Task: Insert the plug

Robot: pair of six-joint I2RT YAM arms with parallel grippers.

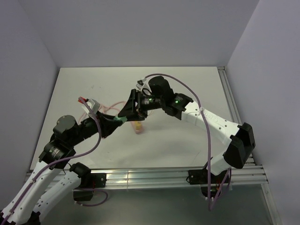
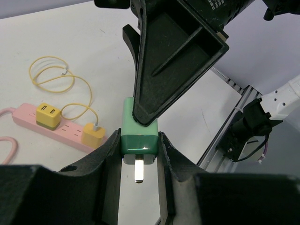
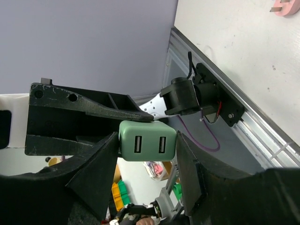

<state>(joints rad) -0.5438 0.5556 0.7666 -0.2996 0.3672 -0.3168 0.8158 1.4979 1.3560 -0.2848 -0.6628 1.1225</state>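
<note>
The green USB plug (image 2: 138, 143) hangs above mid-surface, pinched by both the left fingers (image 2: 108, 161) and the right fingers (image 3: 96, 173). Its prongs point toward the left wrist. The pink power strip (image 2: 70, 130) lies below, left of centre and nearer the left arm.

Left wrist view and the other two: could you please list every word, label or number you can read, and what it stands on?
White print on the right arm's black housing, at the top edge of the left wrist view: cut off and too blurred to read.
Green charger: no marking visible.
Nothing else readable in any view.
</note>
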